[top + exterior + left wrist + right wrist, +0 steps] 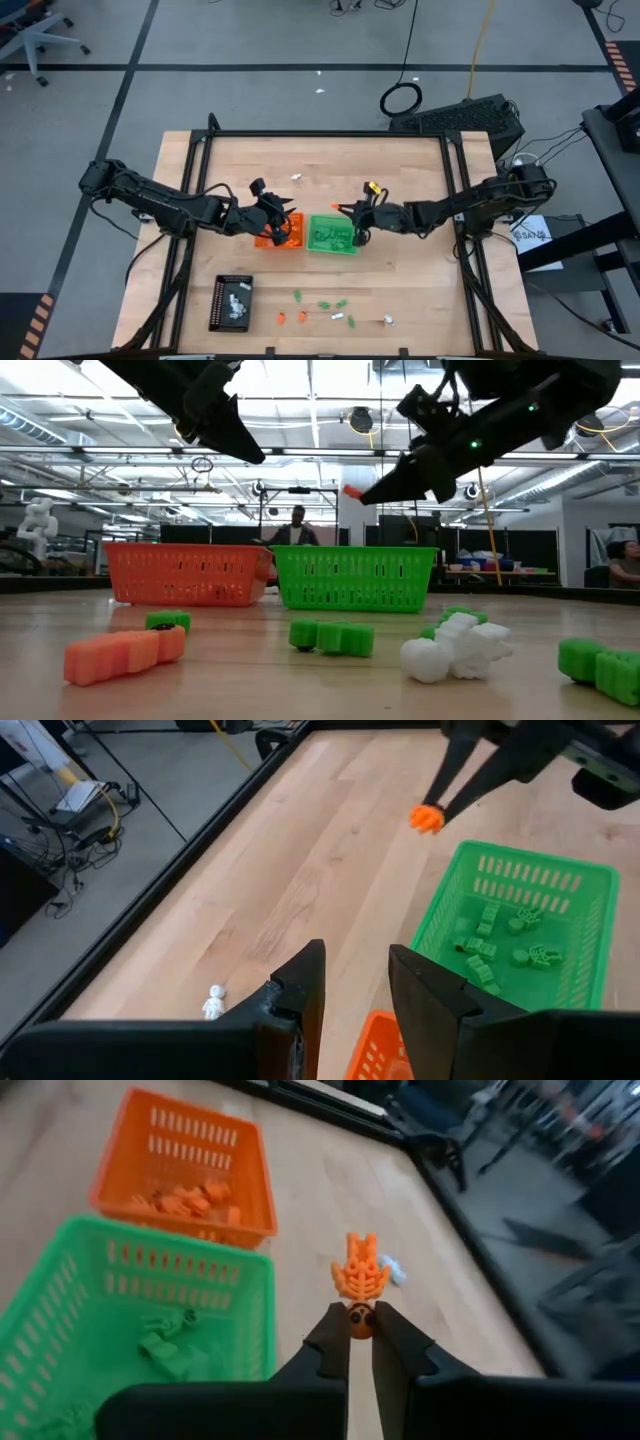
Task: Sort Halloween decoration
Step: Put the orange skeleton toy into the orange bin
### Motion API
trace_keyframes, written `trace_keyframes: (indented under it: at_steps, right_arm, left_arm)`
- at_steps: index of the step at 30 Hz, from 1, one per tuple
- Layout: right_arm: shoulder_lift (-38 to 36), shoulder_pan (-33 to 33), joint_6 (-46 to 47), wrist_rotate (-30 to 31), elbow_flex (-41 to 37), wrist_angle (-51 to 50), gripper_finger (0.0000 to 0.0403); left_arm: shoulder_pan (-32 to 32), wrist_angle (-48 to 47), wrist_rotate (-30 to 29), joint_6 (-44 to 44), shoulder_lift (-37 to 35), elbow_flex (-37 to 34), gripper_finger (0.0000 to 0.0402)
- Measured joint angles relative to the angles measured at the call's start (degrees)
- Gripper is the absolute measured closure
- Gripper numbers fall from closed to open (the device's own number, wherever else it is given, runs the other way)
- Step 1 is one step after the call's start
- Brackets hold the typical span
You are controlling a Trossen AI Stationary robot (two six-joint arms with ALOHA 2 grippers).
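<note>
An orange trinket (360, 1272) is pinched in the right gripper (361, 1326) above the green tray (331, 236). The left gripper (352, 982), fingers parted and holding nothing, is poised over the orange tray (279, 232).

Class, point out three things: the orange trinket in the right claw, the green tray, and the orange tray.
orange trinket (360, 1273): right wrist view, on its ribbed body.
green tray (333, 249): high view, on its near rim.
orange tray (180, 575): low view, on its slatted front wall.

The wooden table (400, 290) bears three trays (332, 235) and scattered trinkets (335, 303).
</note>
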Motion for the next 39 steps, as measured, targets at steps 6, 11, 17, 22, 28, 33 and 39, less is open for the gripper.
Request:
trace_keyframes:
  at_steps: [6, 11, 17, 22, 28, 33, 39]
  right_arm:
    - [0.0, 3.5, -15.7, 5.7, 0.0, 1.1, 0.0402]
    - [0.0, 3.6, -25.8, 5.9, 0.1, 1.4, 0.0400]
    - [0.0, 3.6, -34.0, 10.4, 0.2, 2.1, 0.0399]
    - [0.0, 3.6, -37.7, 13.2, 0.2, 2.0, 0.0399]
    - [0.0, 3.6, -37.7, 13.3, 0.2, 2.0, 0.0399]
    - [0.0, 3.6, -36.6, 13.3, 0.2, 2.1, 0.0399]
    - [0.0, 4.6, -34.6, 13.3, 0.2, 2.0, 0.0399]
  left_arm:
    - [0.0, 0.0, 0.0, 0.0, 0.0, 0.0, 0.0291]
    - [0.0, 0.1, 0.0, 0.0, 0.0, 0.0, 0.0291]
    - [0.0, 0.2, 0.0, 0.0, 0.0, 0.0, 0.0291]
    - [0.0, 0.1, -0.1, 0.3, 0.0, 0.0, 0.0291]
    - [0.1, 0.0, -0.6, 0.5, 0.0, 0.0, 0.0291]
    - [0.1, 0.0, -0.6, 0.5, 0.0, 0.0, 0.0291]
    - [0.1, -0.1, -0.6, 0.6, 0.0, 0.0, 0.0291]
